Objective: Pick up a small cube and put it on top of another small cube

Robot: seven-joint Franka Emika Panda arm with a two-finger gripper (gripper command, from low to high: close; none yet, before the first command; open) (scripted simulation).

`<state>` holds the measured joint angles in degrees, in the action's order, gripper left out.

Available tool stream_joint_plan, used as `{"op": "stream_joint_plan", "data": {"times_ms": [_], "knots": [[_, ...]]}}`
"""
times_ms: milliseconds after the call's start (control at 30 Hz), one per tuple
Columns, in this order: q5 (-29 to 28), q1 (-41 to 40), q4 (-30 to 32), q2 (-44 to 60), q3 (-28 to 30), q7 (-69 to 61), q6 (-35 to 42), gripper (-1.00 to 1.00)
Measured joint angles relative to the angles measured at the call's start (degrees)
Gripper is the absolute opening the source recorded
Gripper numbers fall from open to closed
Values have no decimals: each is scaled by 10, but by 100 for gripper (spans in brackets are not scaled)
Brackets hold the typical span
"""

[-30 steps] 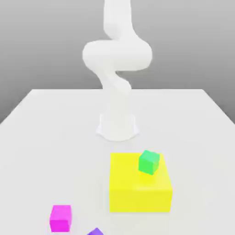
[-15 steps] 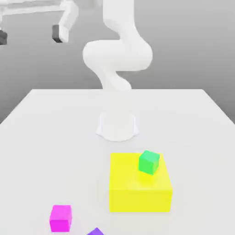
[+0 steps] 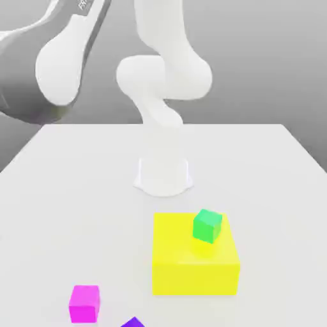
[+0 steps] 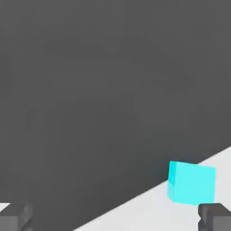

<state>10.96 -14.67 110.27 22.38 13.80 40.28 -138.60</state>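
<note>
1. A small plain magenta cube (image 3: 84,303) sits on the white tabletop (image 3: 268,166) near the exterior view's lower left, with a purple block's corner (image 3: 133,322) just beside it at the edge.
2. The white robot arm (image 3: 159,96) rises from mid-tabletop.
3. A small bright green cube (image 3: 207,225) rests, slightly turned, on a big yellow block (image 3: 195,265).
4. The pincer (image 4: 116,217) stands wide, holding nothing (dark fingertips (image 4: 16,215) well apart); a small plain cyan cube (image 4: 191,183) sits on the tabletop near one fingertip.
</note>
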Motion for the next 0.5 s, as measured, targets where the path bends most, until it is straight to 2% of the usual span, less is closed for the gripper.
{"op": "stream_joint_plan", "data": {"times_ms": [167, 300, 333, 500], "knots": [[16, -38, -33, 104, 5, -8, -10, 0], [35, -58, -56, 187, -10, -19, -57, 0], [37, -61, -59, 199, -14, -21, -65, -100], [40, -61, -59, 199, -14, -23, -65, -100]]}}
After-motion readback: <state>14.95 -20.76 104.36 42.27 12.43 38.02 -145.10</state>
